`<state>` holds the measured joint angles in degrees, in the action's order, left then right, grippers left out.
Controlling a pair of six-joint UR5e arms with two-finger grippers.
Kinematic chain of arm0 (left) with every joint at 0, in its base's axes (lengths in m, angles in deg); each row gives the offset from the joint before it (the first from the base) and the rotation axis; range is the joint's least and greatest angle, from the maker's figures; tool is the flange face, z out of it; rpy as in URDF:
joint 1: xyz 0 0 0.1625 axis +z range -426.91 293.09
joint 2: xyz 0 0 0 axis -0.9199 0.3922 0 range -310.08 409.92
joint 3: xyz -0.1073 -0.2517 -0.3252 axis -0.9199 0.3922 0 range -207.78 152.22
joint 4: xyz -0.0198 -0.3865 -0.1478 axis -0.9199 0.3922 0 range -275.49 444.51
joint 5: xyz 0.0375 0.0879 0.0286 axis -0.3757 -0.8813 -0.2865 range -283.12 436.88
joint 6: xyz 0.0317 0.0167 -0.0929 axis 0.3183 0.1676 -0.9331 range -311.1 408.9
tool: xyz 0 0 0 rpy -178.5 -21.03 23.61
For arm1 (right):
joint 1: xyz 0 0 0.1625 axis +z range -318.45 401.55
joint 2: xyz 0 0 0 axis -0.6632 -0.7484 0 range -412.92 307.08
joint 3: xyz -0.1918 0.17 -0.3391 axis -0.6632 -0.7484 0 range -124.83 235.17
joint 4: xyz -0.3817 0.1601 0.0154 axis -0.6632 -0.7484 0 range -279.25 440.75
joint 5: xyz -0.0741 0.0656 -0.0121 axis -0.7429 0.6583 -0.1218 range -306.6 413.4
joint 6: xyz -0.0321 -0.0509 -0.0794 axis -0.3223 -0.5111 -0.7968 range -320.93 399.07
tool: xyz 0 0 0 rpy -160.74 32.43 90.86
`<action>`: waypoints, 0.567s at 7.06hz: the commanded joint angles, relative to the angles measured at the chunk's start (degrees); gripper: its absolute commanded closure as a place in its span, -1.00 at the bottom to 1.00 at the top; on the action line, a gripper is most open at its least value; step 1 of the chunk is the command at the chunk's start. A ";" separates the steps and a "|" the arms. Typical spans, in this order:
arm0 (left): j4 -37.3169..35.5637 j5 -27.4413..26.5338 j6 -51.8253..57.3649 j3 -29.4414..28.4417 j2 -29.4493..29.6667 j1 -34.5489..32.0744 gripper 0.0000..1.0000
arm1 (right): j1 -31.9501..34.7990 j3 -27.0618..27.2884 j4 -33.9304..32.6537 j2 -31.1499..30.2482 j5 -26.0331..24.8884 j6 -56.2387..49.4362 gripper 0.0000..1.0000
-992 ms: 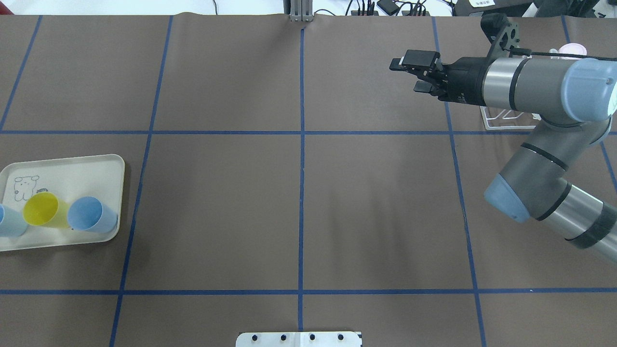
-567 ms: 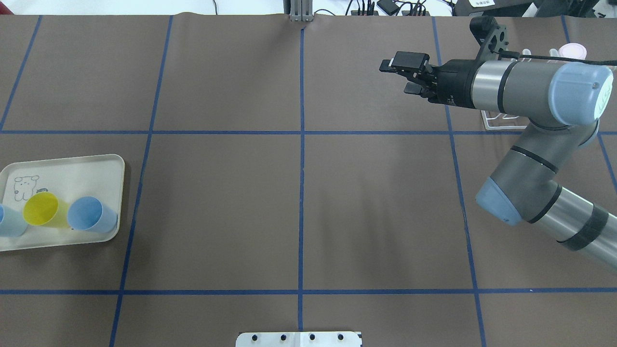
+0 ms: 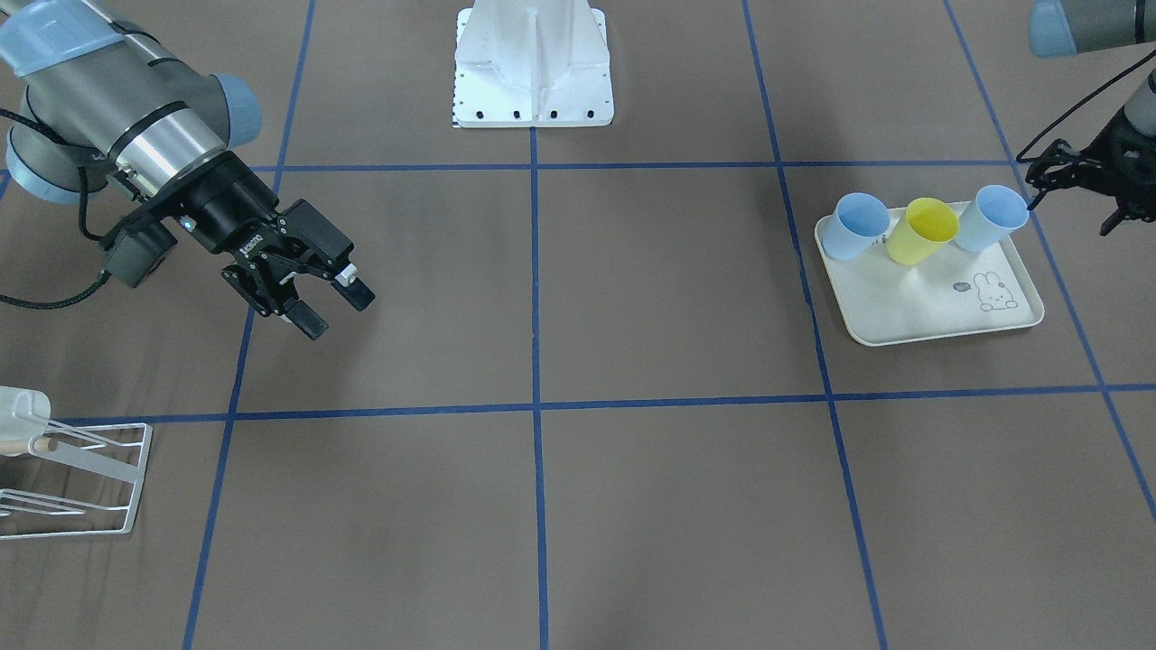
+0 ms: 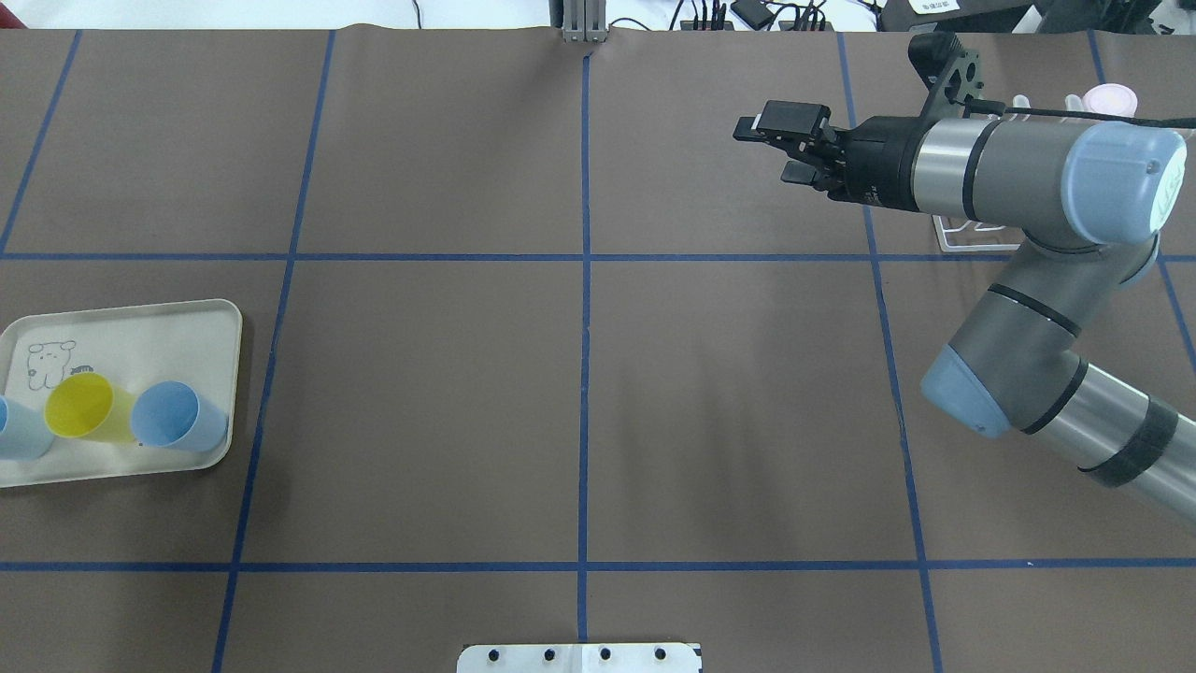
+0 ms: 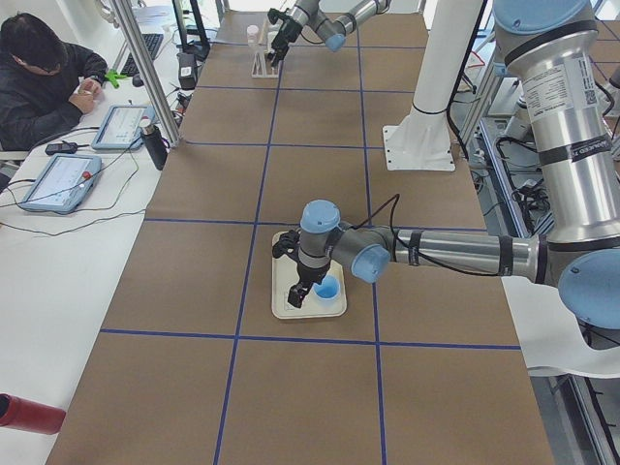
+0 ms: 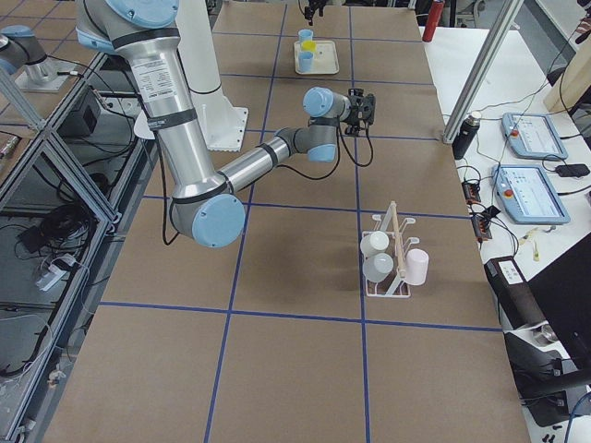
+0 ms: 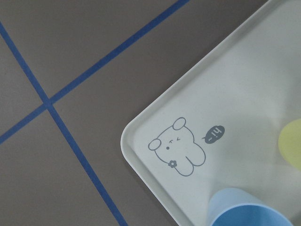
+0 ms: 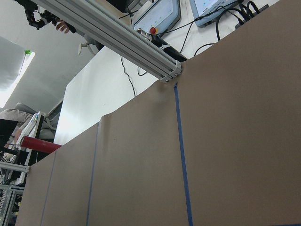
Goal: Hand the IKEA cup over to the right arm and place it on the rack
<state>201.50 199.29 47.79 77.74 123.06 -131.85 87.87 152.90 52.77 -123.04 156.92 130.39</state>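
While the left tool hangs with its fingers spread and empty just beside the tray, none of the three cups is grasped. They stand upright in a row along the tray's edge nearest the robot: a blue cup at the end by the left tool, a yellow cup in the middle touching it, and a second blue cup at the other end. Each is a plain, smooth plastic cup, tapering toward its base, mouth up. One finger tip of the left tool is right at the blue cup's rim; I cannot tell whether it touches.

Well apart, across the desk, the right tool is released too, holding nothing, above bare desk near the rack. The rack, white wire with a wooden rod, carries a white, a grey and a pink cup in the right side view.
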 commanded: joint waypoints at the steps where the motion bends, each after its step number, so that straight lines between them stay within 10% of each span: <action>1: -0.01 3.08 -0.12 -1.10 -0.02 0.34 -0.99 | 0.00 0.01 0.03 -0.10 0.01 0.00 -1.00; 4: 0.08 3.53 -0.29 -1.54 0.07 2.17 -0.99 | 0.00 0.01 0.03 -0.19 0.10 -0.09 -1.00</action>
<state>201.51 202.63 47.62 76.55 123.05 -130.61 87.86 152.92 52.80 -123.21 157.01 130.33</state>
